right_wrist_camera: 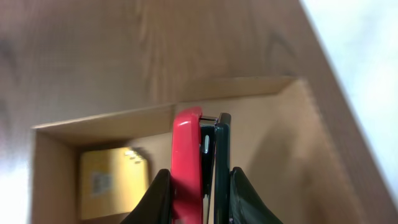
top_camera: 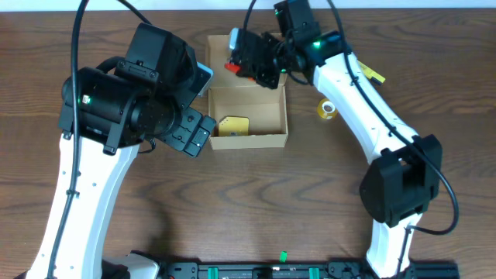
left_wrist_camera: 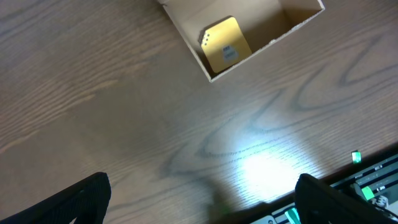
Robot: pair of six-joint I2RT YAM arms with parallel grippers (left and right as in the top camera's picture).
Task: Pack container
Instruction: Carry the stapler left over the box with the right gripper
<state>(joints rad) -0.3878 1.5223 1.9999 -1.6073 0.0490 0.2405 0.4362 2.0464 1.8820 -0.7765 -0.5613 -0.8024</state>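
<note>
Currently the right gripper (right_wrist_camera: 199,186) pinches a red stapler (right_wrist_camera: 188,155) above the cardboard box (top_camera: 248,141); the left gripper (left_wrist_camera: 208,205) gapes, empty.

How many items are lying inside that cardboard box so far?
1: a flat yellow pad in the near-left corner of the box. The right hand, holding a red stapler above, may hide more.

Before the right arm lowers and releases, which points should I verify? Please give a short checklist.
1. Right gripper shut on the red-and-black item: ok.
2. Flap of the container open: ok.
3. Free floor beside the yellow item inside: ok.
4. Red-and-black item directly over the opening, not the flap: cannot tell.
5. Left gripper open, outside the container: ok.
</note>
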